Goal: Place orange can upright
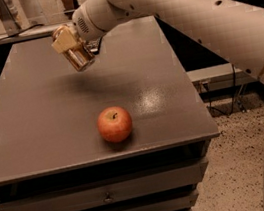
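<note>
One gripper (70, 46) over the far part of the table (44, 123); clenched around the orange can (82, 60) | can tilted, held clear of the tabletop; shadow beneath it | apple (114, 124) near the front edge; well apart from the can

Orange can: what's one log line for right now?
small copper-orange metal can: tilted, in air above grey table | gripper: over table's far end, jaws shut on can | round red apple: near front edge
</note>
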You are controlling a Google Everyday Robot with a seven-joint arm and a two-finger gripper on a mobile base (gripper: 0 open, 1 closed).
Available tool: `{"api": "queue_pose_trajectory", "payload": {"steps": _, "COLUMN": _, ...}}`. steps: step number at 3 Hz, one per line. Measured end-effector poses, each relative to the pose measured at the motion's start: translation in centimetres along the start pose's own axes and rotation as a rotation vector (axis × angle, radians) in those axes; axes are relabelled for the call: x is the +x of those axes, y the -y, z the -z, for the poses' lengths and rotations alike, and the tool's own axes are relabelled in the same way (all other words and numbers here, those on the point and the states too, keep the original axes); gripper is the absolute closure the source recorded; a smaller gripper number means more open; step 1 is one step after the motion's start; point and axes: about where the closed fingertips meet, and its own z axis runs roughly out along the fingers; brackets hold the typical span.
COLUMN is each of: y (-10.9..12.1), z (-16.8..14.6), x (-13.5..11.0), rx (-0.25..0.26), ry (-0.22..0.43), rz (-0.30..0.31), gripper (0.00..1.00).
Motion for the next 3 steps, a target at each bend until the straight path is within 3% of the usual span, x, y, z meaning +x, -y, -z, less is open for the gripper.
{"api": "queue_pose_trajectory", "payload": {"steps": 1, "y": 0.0, "z": 0.14, "x": -2.36, "rx": -0.034, "ry": 0.183, "rz": 0.007, "gripper": 1.0}}
{"api": "queue_pose_trajectory", "payload": {"steps": 2, "y": -0.36, "z": -0.13, "x": -3.24, "rx": -0.049, "ry": 0.306, "rz": 0.026, "gripper": 1.0}}
{"api": "queue_pose_trajectory", "payload": {"steps": 3, "y": -0.59, "z": -0.71, "x": -2.45, "rx": -0.052, "ry": 0.37, "rz": 0.04, "gripper": 1.0}}
